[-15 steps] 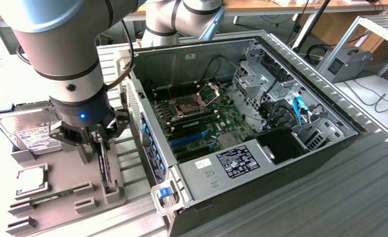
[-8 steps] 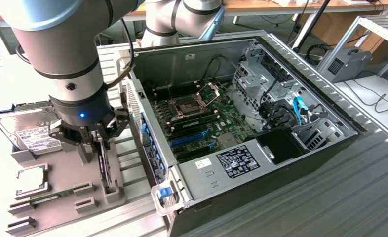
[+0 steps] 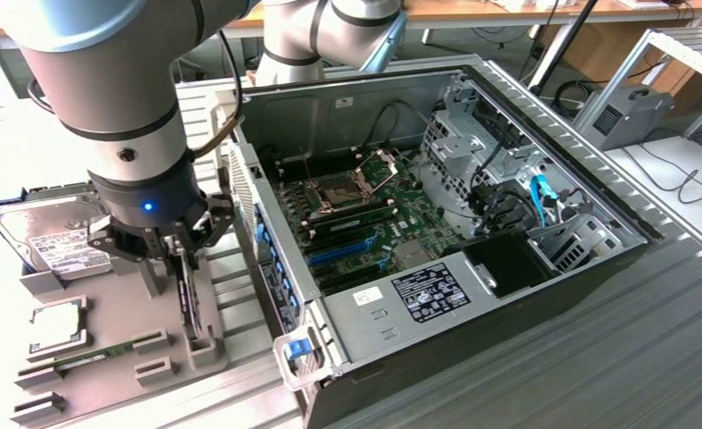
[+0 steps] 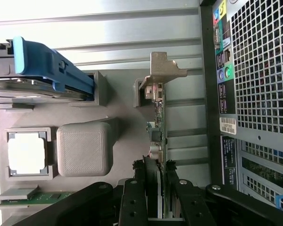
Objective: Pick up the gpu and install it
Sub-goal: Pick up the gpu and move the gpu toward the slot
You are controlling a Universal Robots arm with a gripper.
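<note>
The gripper (image 3: pixel 184 266) is standing straight down over the grey fixture tray (image 3: pixel 119 398) on the exterior view's left, beside the open computer case (image 3: pixel 542 357), and its two fingers (image 4: pixel 151 188) are pressing against both faces of the gpu (image 3: pixel 191 304), clamping it. The gpu is sitting edge-on and upright in its slot on the tray, just beside the perforated rear wall of the case (image 4: pixel 264 70). In the wrist view the card (image 4: pixel 161 117) is showing as a thin blade, with its silver bracket (image 4: pixel 165 70) at the end away from the gripper (image 4: pixel 161 162). Also lying on the tray are the hard drive (image 3: pixel 54 237) in its blue carrier, a processor (image 3: pixel 59 322) in a square pocket, and a green memory stick (image 3: pixel 89 357). The case is lying on its side on the ribbed worktop (image 3: pixel 649 375), with its motherboard facing up.
</note>
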